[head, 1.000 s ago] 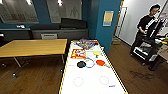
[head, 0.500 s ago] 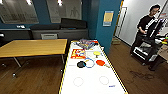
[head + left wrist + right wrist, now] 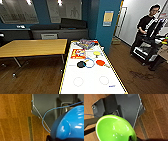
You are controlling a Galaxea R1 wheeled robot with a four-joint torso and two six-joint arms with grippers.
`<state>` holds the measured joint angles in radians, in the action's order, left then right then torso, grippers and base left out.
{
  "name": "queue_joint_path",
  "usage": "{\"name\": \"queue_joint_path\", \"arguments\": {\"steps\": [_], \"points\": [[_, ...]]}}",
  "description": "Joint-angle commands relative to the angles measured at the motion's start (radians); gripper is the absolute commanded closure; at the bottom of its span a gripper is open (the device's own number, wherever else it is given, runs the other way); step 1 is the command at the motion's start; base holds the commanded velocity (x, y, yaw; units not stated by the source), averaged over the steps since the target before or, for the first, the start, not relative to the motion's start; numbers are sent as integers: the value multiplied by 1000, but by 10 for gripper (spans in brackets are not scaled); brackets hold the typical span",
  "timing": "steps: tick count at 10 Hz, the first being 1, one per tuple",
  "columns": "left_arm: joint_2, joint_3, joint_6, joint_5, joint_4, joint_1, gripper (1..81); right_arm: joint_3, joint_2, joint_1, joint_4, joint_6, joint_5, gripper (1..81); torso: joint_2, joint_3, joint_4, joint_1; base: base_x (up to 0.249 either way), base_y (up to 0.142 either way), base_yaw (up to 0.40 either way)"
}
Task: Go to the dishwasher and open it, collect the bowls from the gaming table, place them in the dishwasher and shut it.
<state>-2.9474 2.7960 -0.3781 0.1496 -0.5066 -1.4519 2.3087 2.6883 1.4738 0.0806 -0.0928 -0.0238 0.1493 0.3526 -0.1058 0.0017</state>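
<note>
The gaming table [image 3: 90, 85] runs straight ahead, with a white top and a yellow rim. Three bowls rest around its blue circle: a black bowl [image 3: 81, 64], a red-orange bowl [image 3: 100, 62] and, farther off, a yellow bowl [image 3: 96, 53]. In the left wrist view a blue bowl [image 3: 70, 125] hangs above the wooden floor, with my left gripper [image 3: 50, 138] shut on its rim. Over the robot's dark base, my right gripper [image 3: 132, 138] is shut on the edge of a green bowl [image 3: 112, 127]. I cannot pick out the dishwasher among the far counter fronts.
A wooden-topped table [image 3: 32, 47] stands left of the gaming table, with a narrow gap between them. A colourful box [image 3: 86, 43] and a red-yellow card [image 3: 78, 53] lie at the gaming table's far end. A person [image 3: 145, 30] with a control rig stands at the right.
</note>
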Motion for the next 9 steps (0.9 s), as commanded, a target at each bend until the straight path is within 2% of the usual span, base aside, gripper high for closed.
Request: {"name": "queue_joint_path", "arguments": {"steps": [1, 4, 6, 9], "points": [[-16, -18, -10, 35, 28, 21, 811, 10, -11, -22, -2, 7, -64, 811, 0, 0, 0, 0, 0, 0, 0], [-26, -116, -9, -4, 27, 28, 811, -12, -29, -23, -10, 7, -56, 811, 0, 0, 0, 0, 0, 0, 0], [-27, -122, -7, -4, 25, 29, 811, -16, -28, -25, -12, 7, -56, 811, 0, 0, 0, 0, 0, 0, 0], [-29, -122, -7, -2, 20, 29, 811, -2, -17, -25, -13, 8, -56, 811, -1, 0, 0, 2, -80, 0, 0]]}}
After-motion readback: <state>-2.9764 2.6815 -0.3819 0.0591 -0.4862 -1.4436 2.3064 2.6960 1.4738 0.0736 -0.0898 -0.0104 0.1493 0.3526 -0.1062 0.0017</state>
